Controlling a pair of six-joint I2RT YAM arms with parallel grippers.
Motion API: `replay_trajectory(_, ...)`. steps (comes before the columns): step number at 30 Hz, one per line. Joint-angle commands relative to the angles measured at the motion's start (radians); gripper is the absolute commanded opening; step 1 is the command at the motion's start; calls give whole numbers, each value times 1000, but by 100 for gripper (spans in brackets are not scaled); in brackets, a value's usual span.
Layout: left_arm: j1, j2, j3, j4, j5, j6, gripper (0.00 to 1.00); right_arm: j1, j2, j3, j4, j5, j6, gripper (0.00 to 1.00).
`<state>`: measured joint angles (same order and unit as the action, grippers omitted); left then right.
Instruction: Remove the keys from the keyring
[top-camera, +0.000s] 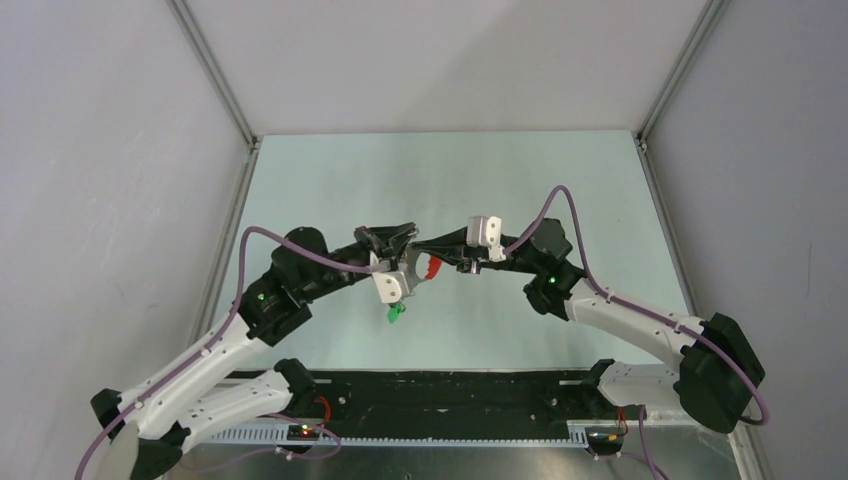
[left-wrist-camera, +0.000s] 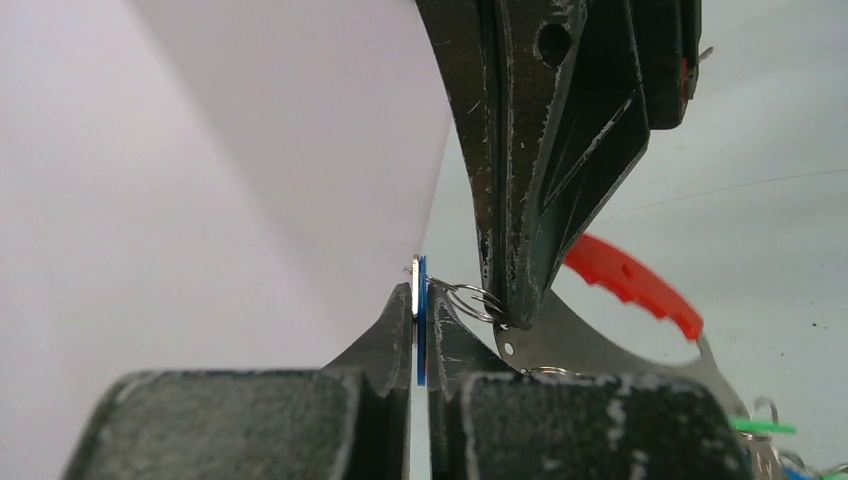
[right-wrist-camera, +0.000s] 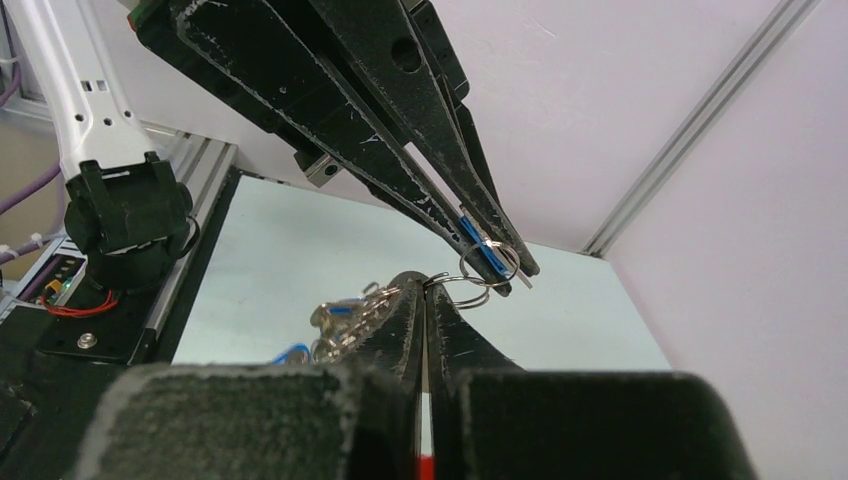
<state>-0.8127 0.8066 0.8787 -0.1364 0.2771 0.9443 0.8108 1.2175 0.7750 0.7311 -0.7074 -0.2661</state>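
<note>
- Nearest the left wrist camera, the left gripper (left-wrist-camera: 420, 305) is seen with its jaws pressed almost together, and a blue-tagged key (left-wrist-camera: 421, 335) is pinched edge-on between them.
- The keyring (left-wrist-camera: 472, 298) is held in mid-air above the table, between the two grippers. Its thin silver wire coils are joined to a flat silver plate (left-wrist-camera: 600, 350) and a curved red plastic loop (left-wrist-camera: 632, 280).
- The other keys (right-wrist-camera: 345, 318) are seen hanging in a bunch beside the ring. Blue tags are visible among them, and a green tag (left-wrist-camera: 765, 427) at the edge of the bunch.
- The right gripper (right-wrist-camera: 425, 290) is clamped down on the wire ring, with no gap visible between its fingers.
- The pale green table (top-camera: 330, 180) is seen below the bunch.
</note>
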Motion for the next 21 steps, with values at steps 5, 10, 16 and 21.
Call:
replay_trajectory(5, 1, -33, -5, 48, -2, 113, 0, -17, -38, 49, 9, -16, 153, 0)
replay_trajectory(10, -1, -49, -9, 12, -30, 172, 0, -31, -64, 71, -117, -50, 231, 0)
replay_trajectory(16, -19, -33, -5, -29, -10, 254, 0, -31, -77, 114, -230, -83, 289, 0)
replay_trajectory(21, -42, -26, -3, -44, -35, 326, 0, -36, -68, 147, -274, -87, 326, 0)
